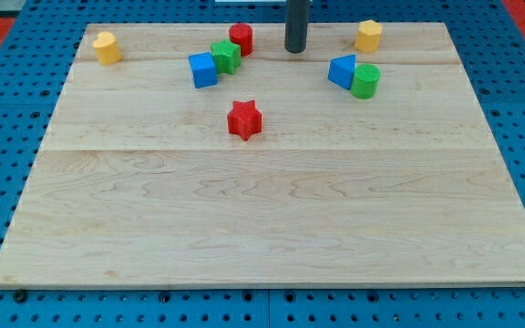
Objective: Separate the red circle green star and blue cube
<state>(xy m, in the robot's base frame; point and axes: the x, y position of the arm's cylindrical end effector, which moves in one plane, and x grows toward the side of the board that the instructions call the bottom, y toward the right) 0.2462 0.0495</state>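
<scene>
Camera view shows my tip (296,49), a bare rod with nothing to clench, near the board's top. We see it just right of the red circle (241,38), which touches the green star (226,56); the blue cube (203,70) adjoins the star.

Wood board (272,219) carries red circle (241,38), green star (226,56), blue cube (203,70), red star (243,119), blue triangle (342,70), green cylinder (365,81), two yellow blocks (107,47) (368,35).
</scene>
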